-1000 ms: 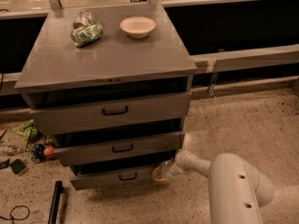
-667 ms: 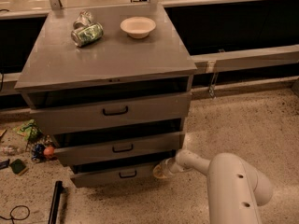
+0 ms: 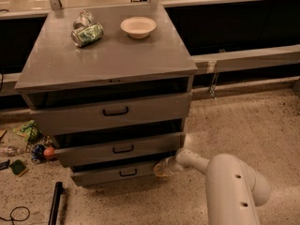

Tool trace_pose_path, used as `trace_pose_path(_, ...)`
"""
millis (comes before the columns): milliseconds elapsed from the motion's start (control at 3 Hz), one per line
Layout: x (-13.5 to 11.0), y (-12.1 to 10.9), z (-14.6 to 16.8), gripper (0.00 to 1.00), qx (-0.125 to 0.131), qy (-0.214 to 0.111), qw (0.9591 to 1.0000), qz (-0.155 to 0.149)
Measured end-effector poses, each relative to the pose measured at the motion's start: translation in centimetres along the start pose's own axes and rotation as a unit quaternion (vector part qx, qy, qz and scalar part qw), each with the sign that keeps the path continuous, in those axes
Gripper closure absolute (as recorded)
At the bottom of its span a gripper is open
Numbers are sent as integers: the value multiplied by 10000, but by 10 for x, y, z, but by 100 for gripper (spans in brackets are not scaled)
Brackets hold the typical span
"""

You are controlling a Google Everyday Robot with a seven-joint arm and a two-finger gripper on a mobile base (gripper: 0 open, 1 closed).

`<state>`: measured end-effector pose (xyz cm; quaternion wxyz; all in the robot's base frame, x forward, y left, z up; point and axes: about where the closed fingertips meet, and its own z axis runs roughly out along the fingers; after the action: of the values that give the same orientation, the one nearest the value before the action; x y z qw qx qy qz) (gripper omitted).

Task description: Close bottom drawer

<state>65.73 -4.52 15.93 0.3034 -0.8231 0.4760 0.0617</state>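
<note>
The grey cabinet (image 3: 112, 69) has three drawers, all pulled out a little. The bottom drawer (image 3: 105, 174) has the shallowest front and a small black bar handle (image 3: 128, 172). My gripper (image 3: 161, 168) is at the drawer's right end, pressed against the front panel. The white arm (image 3: 225, 182) reaches in from the lower right. The mid-height drawer (image 3: 117, 150) and the tallest top drawer (image 3: 112, 112) sit above it.
A white bowl (image 3: 138, 26) and a crushed green can (image 3: 87, 33) lie on the cabinet top. Small litter (image 3: 28, 142) lies on the floor at left. A black bar (image 3: 55, 203) lies at lower left. A dark wall with a rail runs behind.
The bottom drawer has slid further into the cabinet, and my gripper has moved with it toward the cabinet.
</note>
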Motion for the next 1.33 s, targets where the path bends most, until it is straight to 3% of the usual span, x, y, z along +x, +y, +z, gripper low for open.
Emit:
trace_pose_path(667, 3, -2, -3, 100, 121, -55, 9999, 40)
trace_pose_path(1000, -6, 5, -32, 100, 192, -232, 9984, 472)
trace_pose_path(1333, -54, 38, -63, 98, -214, -742, 9887, 1284)
